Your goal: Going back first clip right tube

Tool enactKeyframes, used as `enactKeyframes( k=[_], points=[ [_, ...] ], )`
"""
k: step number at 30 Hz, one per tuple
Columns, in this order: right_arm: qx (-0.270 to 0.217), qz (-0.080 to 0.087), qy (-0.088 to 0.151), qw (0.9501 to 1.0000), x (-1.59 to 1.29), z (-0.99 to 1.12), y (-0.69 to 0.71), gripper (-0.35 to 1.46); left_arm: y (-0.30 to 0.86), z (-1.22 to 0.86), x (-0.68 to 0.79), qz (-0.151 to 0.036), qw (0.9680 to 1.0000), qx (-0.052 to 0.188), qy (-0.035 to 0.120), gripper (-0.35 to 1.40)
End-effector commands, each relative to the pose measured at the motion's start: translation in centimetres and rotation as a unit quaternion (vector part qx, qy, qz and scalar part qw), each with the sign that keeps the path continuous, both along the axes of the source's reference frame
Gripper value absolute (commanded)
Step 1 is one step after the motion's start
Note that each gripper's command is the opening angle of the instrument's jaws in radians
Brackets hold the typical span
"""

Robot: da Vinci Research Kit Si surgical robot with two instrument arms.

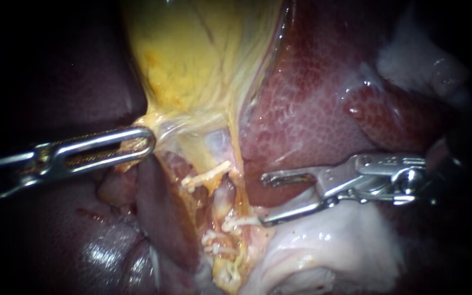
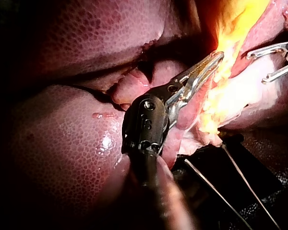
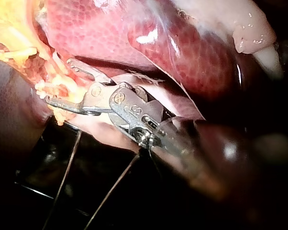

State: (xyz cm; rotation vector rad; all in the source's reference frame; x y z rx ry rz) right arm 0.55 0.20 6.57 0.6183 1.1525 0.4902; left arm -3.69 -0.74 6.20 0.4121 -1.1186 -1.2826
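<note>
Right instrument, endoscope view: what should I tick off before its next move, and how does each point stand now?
1. Right instrument jaws open with nothing between them: ok.
2. Its lower jaw free of the nearest clip: cannot tell; the tip lies right beside it.
3. Upper clip closed fully around the tube: cannot tell.
4. Left instrument jaws shut on the lower edge of the gallbladder, tissue stretched: ok.
5. Pale tissue under the right instrument not caught in its jaws: ok.
</note>
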Motion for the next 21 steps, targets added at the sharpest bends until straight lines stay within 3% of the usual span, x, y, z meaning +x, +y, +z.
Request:
enactKeyframes(
  k=[1, 4, 7, 13, 21],
  points=[
    [-0.001, 0.006, 0.004, 1.0000, -0.06, -0.12, 0.06, 0.60, 0.00, 0.00, 0.00, 0.000, 1.0000, 0.000, 0.000, -0.35],
    [-0.008, 0.014, 0.008, 0.9998, -0.15, -0.35, 0.16, 0.60, 0.00, 0.00, -0.01, 0.000, 1.0000, 0.000, 0.000, -0.35],
    [-0.014, 0.014, 0.008, 0.9998, -0.19, -0.47, 0.16, 0.60, -0.02, 0.04, -0.05, -0.001, 1.0000, -0.001, 0.001, -0.35],
    [-0.015, 0.015, 0.009, 0.9997, -0.19, -0.47, 0.13, 0.60, -0.06, 0.33, -0.26, 0.001, 0.9999, -0.003, 0.010, -0.35],
    [-0.016, 0.015, 0.009, 0.9997, -0.19, -0.46, 0.11, 0.60, -0.01, 0.64, -0.65, 0.010, 0.9998, 0.002, 0.018, -0.35]
  ],
)
